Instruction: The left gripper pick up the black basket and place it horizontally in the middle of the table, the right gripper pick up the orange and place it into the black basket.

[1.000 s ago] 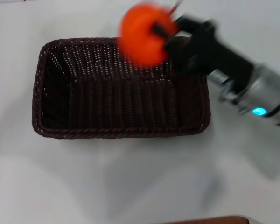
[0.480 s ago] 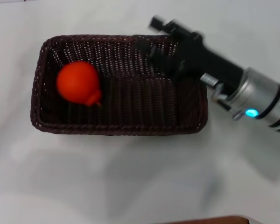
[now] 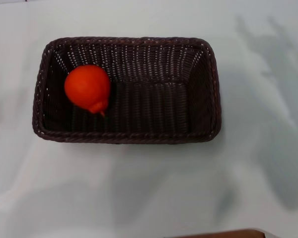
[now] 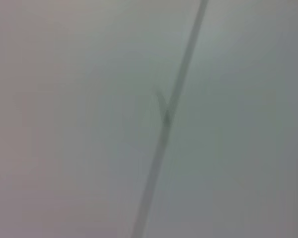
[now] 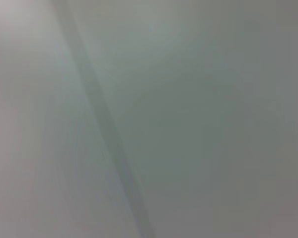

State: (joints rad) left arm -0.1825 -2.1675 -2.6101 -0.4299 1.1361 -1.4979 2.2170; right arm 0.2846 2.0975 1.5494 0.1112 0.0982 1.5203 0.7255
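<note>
— What is shown on the table [image 3: 154, 193]?

— The black basket [image 3: 126, 137] is seen lying lengthwise near the middle of the white surface, and the orange [image 3: 88, 88] is seen inside it, resting on the floor of the basket toward its left end, close to the left wall (its small nub is turned toward the front rim).

— And the grippers?

— The left gripper is not caught in any view; of the right gripper, only faint shadows are cast on the table to the right of the basket, and the wrist views are filled by a plain pale surface crossed by a dim line. The fingers of the right one are apart; whether those of the left are apart or together cannot be told.

— Which step is in hand?

— Both placements are judged complete: the basket is set down, the fruit is dropped in. Nothing further is called for except that the arms be kept clear and parked.
</note>
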